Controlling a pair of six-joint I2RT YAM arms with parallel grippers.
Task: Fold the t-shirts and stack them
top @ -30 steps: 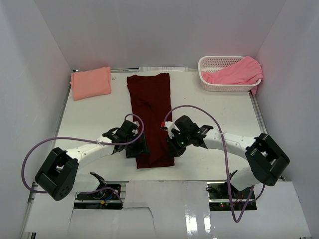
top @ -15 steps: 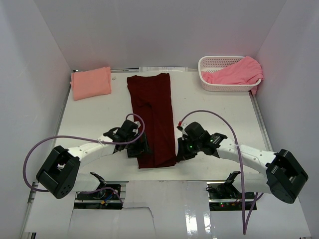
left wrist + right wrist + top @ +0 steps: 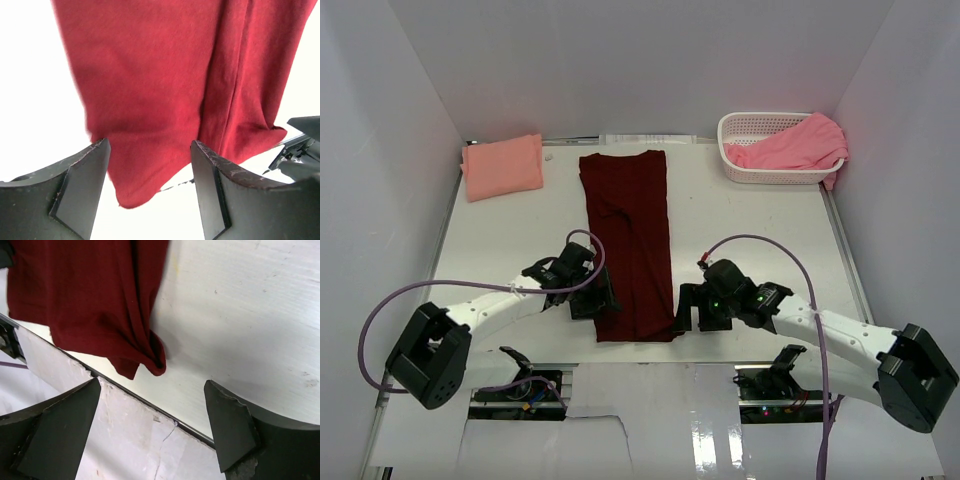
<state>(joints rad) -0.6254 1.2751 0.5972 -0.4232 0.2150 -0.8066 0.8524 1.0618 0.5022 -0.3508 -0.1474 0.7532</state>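
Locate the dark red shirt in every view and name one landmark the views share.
Top external: the dark red shirt lies as a long strip down the middle of the table.
Left wrist: it fills the upper frame.
Right wrist: it sits upper left.
Shared landmark: its near hem.

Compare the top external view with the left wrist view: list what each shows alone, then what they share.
Top external only: the folded salmon-peach cloth shirt and the white plastic lattice basket holding the brighter pink cloth shirt. Left wrist only: a lengthwise seam and the curled near hem, close up. Both: the long dark maroon cloth shirt and the open left claw at its near end.
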